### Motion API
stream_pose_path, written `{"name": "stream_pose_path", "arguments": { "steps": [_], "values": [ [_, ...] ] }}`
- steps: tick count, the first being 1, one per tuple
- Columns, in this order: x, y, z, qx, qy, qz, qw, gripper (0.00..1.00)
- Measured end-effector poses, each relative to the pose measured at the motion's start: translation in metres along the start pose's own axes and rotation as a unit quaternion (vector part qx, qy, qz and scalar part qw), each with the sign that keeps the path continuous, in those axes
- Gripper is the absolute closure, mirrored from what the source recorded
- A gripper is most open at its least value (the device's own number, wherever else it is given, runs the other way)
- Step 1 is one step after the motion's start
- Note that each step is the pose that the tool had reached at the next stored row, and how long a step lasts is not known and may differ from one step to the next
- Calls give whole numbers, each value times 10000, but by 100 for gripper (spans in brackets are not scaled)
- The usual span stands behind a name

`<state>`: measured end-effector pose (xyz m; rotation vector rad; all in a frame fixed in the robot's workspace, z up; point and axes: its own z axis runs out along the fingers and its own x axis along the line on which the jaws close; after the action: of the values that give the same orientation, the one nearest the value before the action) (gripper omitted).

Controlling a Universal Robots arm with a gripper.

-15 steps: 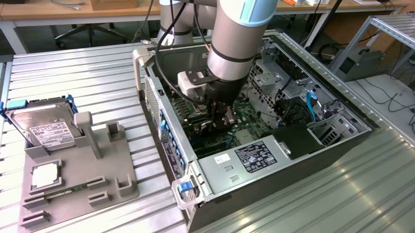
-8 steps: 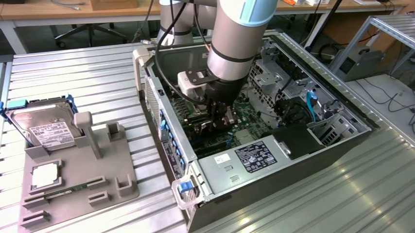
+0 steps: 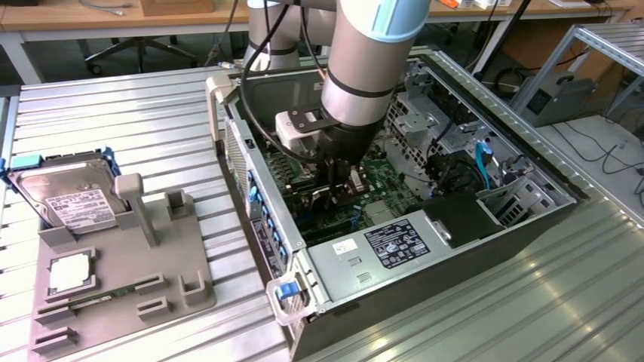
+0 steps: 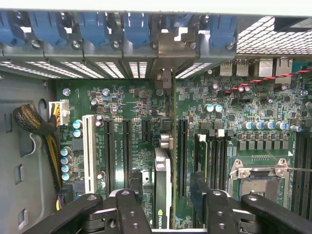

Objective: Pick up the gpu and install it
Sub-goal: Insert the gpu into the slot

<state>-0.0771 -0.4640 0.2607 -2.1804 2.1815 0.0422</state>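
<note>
Claw [image 4: 163,202] down inside open PC case [image 3: 523,226], fingers [image 4: 130,192] part open around gpu [image 4: 163,185], standing edge-on and upright over green motherboard [image 4: 126,107], between expansion slots, bracket end toward rear slot covers [image 4: 97,27]. Hard drive [image 3: 71,197] parked on grey fixture [image 3: 121,290] on tabletop [image 3: 121,121].

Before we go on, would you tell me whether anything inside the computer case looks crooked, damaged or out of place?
Nothing stands out. The thin dark gpu card stands on edge between the black fingers, in line with the long black slots on the green motherboard, its pale metal bracket at the case's rear wall. No loose parts or damage show.
</note>
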Motion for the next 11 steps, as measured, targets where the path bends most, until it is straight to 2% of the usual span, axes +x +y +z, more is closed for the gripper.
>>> {"name": "stream_pose_path", "arguments": {
  "steps": [11],
  "values": [
    [0, 0, 0, 0, 1, 0, 10000, 49]
  ]
}}
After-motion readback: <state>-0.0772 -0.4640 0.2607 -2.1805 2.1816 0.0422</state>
